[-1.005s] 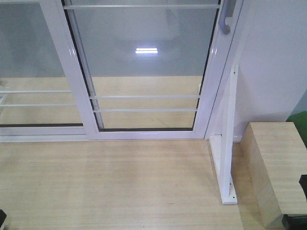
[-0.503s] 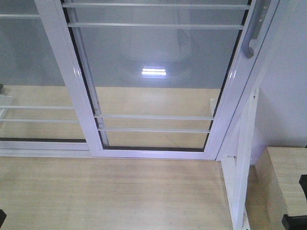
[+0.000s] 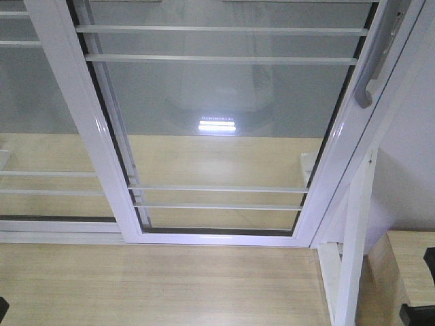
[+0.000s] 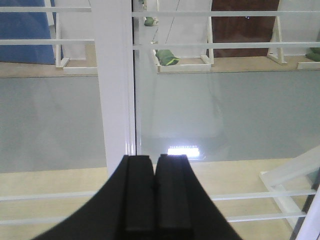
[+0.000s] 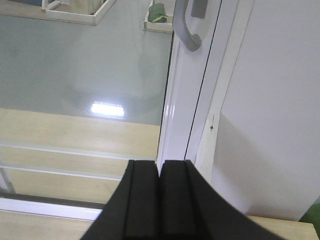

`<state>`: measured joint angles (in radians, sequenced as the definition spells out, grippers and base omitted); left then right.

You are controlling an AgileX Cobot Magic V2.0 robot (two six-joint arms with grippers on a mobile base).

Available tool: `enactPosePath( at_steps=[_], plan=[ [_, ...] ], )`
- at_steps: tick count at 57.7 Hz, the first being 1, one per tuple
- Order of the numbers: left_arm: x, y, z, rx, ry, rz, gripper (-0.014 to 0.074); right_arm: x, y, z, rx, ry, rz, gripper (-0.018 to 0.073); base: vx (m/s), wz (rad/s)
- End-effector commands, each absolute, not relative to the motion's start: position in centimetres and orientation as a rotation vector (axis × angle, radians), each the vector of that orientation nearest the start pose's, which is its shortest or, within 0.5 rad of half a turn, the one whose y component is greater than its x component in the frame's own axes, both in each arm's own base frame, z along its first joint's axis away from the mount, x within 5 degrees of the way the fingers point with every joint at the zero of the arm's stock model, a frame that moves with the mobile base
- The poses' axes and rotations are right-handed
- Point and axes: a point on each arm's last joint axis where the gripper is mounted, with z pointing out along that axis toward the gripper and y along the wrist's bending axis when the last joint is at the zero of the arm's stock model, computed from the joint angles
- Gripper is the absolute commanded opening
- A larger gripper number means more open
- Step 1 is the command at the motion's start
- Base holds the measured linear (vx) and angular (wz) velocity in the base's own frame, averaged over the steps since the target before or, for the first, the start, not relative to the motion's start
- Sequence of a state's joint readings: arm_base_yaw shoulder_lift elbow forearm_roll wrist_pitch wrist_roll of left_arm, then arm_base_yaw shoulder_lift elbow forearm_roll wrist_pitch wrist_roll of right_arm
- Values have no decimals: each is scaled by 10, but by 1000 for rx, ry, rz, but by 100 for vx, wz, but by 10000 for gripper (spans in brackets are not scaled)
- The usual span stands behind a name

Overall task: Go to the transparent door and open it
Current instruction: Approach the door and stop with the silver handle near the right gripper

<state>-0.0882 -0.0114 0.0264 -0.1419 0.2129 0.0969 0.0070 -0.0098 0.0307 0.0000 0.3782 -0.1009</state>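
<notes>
The transparent door [image 3: 224,122] fills the front view: clear glass in a white frame with thin horizontal bars. Its curved grey handle [image 3: 375,64] sits on the right stile at the upper right. The right wrist view shows the handle [image 5: 184,27] at the top, above and ahead of my right gripper [image 5: 160,162], which is shut with nothing between its fingers. My left gripper [image 4: 155,157] is also shut and empty. It points at the glass just right of a white upright frame member [image 4: 114,80]. Neither gripper touches the door.
A second barred glass panel [image 3: 34,136] without a handle stands to the left. A white angled brace [image 3: 353,238] and a white wall [image 5: 275,100] lie right of the door. A light wooden block [image 3: 411,265] sits at the lower right. The floor is pale wood.
The door has grown larger in the front view and the handle has come further into view at the upper right, as the base has rolled closer. Less floor shows in front.
</notes>
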Motion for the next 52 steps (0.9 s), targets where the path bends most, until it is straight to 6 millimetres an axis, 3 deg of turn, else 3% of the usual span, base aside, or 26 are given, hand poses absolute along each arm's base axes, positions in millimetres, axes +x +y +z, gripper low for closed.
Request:
enactPosePath(
  at_steps=[1,52],
  plan=[
    [56,-7,186,47,1639,-125,-3,54,0,173,-97,1807,-72,2,13,-3],
    [57,-7,186,46,1640,-124,-3,55,0,173,-96,1812,-72,2,4,-1]
  ],
)
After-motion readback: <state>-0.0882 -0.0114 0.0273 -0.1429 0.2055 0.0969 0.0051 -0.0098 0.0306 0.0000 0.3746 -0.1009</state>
